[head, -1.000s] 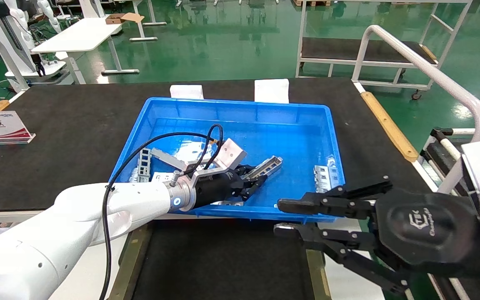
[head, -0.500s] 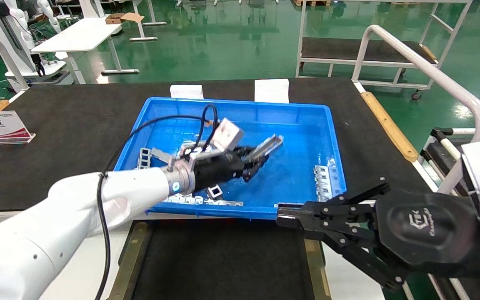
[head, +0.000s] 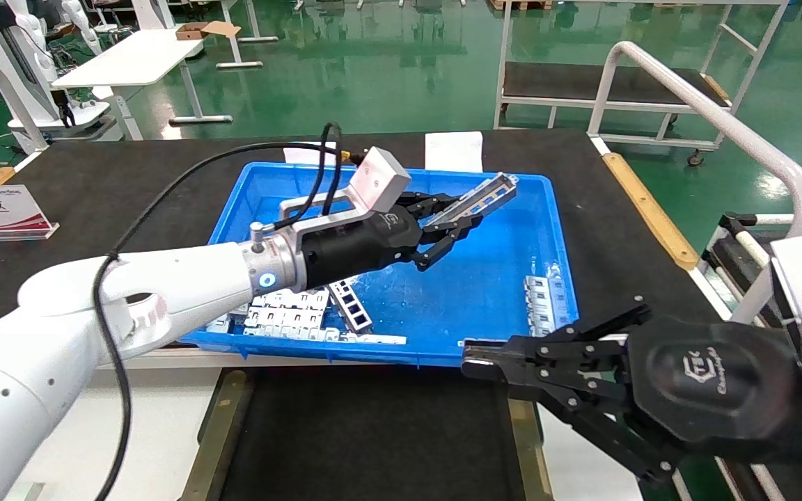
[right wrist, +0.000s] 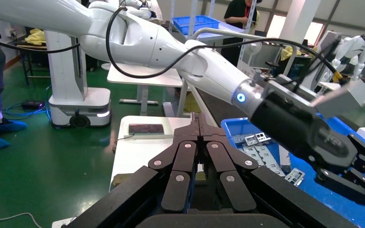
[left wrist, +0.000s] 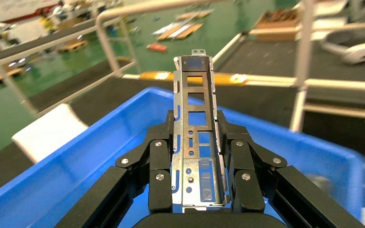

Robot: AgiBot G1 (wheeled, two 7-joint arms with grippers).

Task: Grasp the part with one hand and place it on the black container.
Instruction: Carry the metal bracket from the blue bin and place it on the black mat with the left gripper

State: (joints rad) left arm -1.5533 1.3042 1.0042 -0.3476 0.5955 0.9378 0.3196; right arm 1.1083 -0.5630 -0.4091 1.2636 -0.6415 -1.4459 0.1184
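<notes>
1. The part (head: 472, 202) is being pinched by the left gripper (head: 451, 221) and is being held in the air above the blue bin (head: 554, 229), toward the bin's 12 o'clock wall. Its free end is being pointed toward 2 o'clock and upward.
2. In the left wrist view, the part (left wrist: 197, 137) is being clamped on its long side walls between the two black fingers (left wrist: 160, 175), with its row of rectangular openings turned toward the camera.
3. The black container (head: 373, 438) is being left bare at 6 o'clock of the bin, with olive strips running along its two sides.
4. The right gripper (head: 474, 358) is being held at 5 o'clock of the bin, over the container's right edge; its fingers (right wrist: 186, 156) are being pressed together on nothing.
5. Pale slotted plates (head: 289, 319) and another ladder-like bar (head: 349, 306) are being left lying at the bin's 7 o'clock corner; more plates (head: 539, 299) are lying at 4 o'clock.
</notes>
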